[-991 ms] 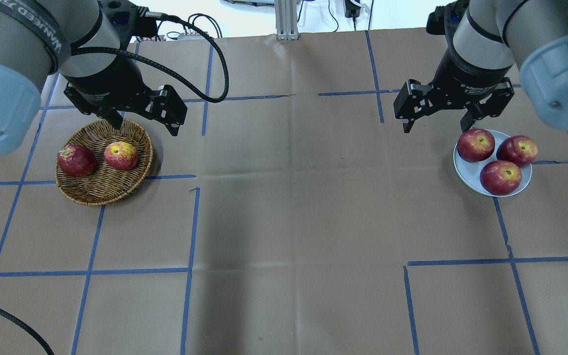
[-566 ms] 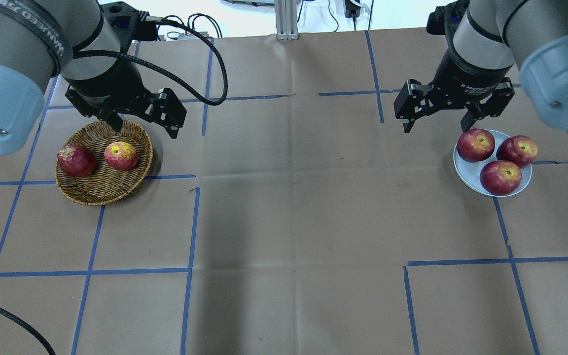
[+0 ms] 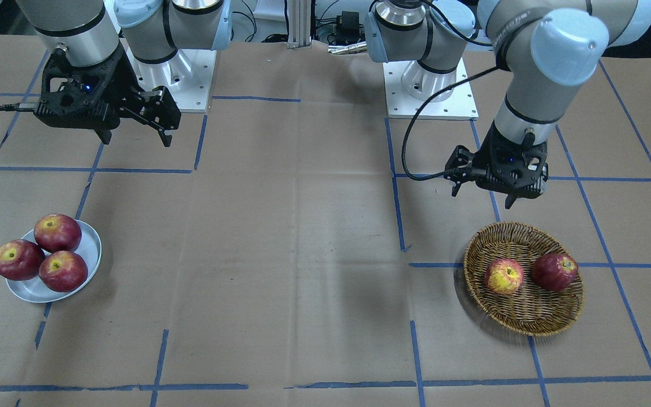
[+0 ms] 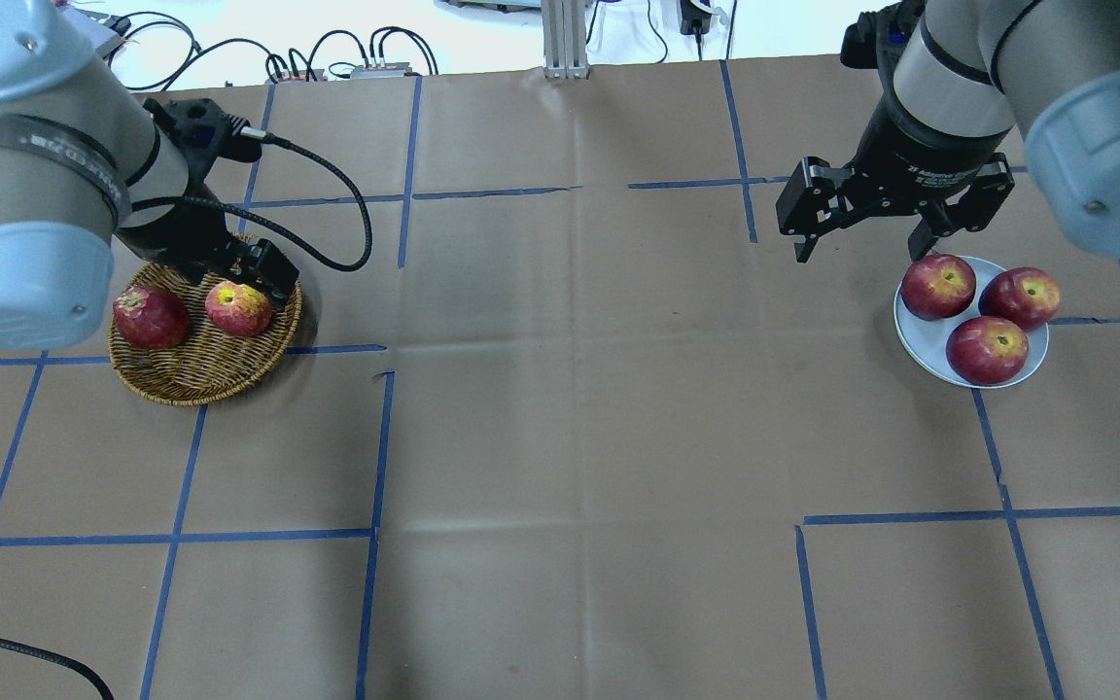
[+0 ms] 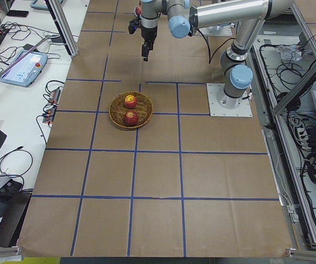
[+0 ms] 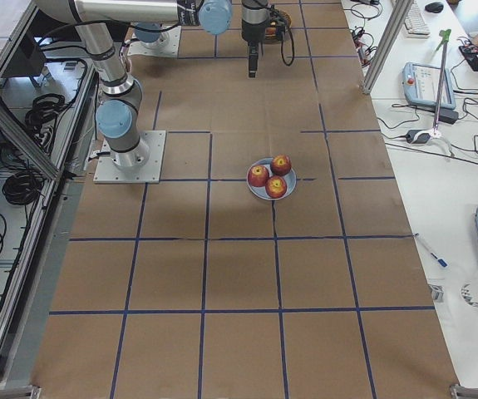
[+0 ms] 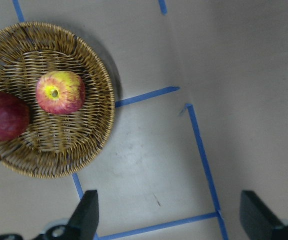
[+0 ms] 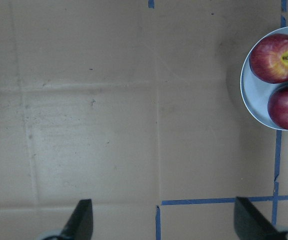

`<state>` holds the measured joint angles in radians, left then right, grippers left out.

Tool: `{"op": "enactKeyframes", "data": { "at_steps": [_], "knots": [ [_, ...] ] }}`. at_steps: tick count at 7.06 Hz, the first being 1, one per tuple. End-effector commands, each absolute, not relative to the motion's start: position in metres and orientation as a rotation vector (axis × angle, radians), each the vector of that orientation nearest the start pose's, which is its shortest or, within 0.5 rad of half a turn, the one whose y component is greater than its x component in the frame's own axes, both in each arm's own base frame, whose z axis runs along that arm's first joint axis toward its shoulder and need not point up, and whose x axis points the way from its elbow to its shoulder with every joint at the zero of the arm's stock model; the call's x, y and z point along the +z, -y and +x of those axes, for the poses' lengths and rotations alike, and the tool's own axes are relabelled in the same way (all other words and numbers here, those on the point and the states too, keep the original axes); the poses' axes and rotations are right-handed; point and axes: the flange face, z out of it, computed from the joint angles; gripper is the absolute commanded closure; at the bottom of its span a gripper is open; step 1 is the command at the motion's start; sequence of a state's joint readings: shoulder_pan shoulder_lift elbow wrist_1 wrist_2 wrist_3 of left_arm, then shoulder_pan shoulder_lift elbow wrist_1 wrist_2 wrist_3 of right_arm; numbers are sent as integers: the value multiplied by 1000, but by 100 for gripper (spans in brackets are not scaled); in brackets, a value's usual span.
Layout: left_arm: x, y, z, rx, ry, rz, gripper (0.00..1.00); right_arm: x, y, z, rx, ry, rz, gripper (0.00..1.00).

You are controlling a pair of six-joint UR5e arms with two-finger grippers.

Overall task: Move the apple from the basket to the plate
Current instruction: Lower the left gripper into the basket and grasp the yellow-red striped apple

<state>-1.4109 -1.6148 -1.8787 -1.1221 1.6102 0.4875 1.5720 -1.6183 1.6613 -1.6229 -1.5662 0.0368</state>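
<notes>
A table covered in brown paper (image 4: 560,389) is marked into squares with blue tape. On the robot's left side sits a round wicker basket (image 4: 200,389) holding two apples that lie side by side without quite touching. One is the yellow-and-red apple (image 4: 239,307), on the side of the basket nearer the table's middle, and the other is a dark red apple (image 4: 151,316). The left gripper (image 3: 482,196) hangs in the air high above the basket's rim. Its jaws are spread wide with nothing between them, and in the wrist view the basket lies off to one side of the fingers, not between them. On the robot's right side, well apart from the basket, a small pale plate (image 4: 925,340) carries three red apples (image 4: 986,350) packed close together. The right gripper (image 4: 859,251) hovers high above the table, off to the side of the plate, toward the table's middle — its jaws are also wide open and empty, with only bare paper beneath them.
</notes>
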Motion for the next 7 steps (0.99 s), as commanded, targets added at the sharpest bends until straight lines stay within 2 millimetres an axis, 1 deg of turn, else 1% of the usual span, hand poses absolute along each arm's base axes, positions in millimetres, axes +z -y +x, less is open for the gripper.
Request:
{"op": "enactKeyframes", "data": {
  "at_steps": [1, 2, 3, 4, 5, 6, 7],
  "knots": [
    [280, 541, -19, -65, -3012, 621, 1, 472, 472, 134, -17, -3136, 55, 0],
    [267, 556, -2, -68, -2998, 661, 1, 472, 472, 134, -17, -3136, 58, 0],
    [261, 576, 12, -68, -2979, 716, 1, 472, 472, 134, -14, -3136, 55, 0],
    [253, 593, 18, -61, -2979, 724, 1, 472, 472, 134, -14, -3136, 55, 0],
    [237, 603, 24, -31, -2980, 749, 1, 472, 472, 134, -14, -3136, 55, 0],
    [228, 604, 33, -9, -2993, 734, 1, 472, 472, 134, -17, -3136, 55, 0],
    [219, 606, 54, 3, -3011, 690, 1, 472, 472, 134, -17, -3136, 55, 0]
  ]
}}
